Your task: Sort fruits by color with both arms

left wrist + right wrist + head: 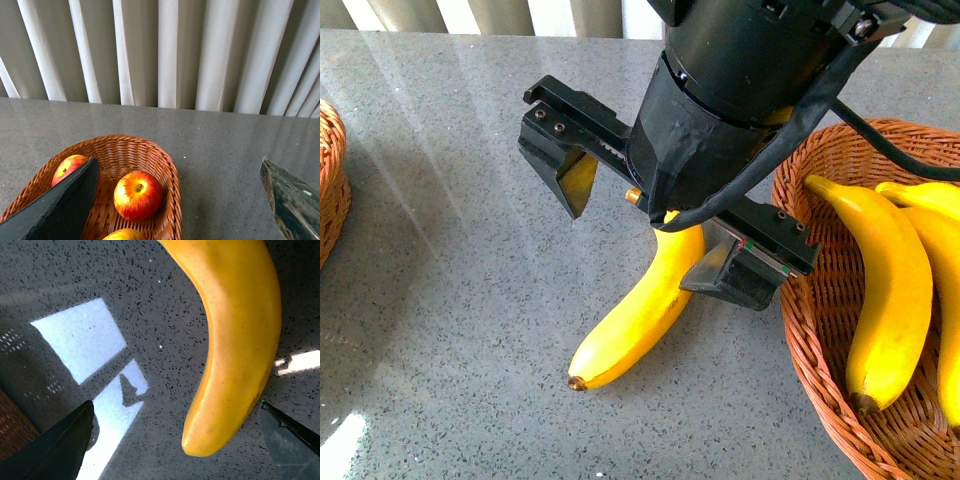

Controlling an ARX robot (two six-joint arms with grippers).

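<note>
A yellow banana [640, 310] lies on the grey table, its upper end under my right gripper [645, 225]. That gripper is open, with one finger on each side of the banana and not touching it. In the right wrist view the banana [235, 340] lies between the open fingertips of the right gripper [175, 450], nearer one finger. My left gripper [180, 210] is open and empty, hovering by a wicker basket [167, 170] that holds red apples [137, 195], [70, 167]. The left arm is not in the front view.
A wicker basket [800, 340] at the right holds bananas [885, 280]. The edge of another basket [330, 180] shows at the far left. Pale curtains [170, 50] hang behind the table. Bright sun patches [85, 340] lie on the tabletop.
</note>
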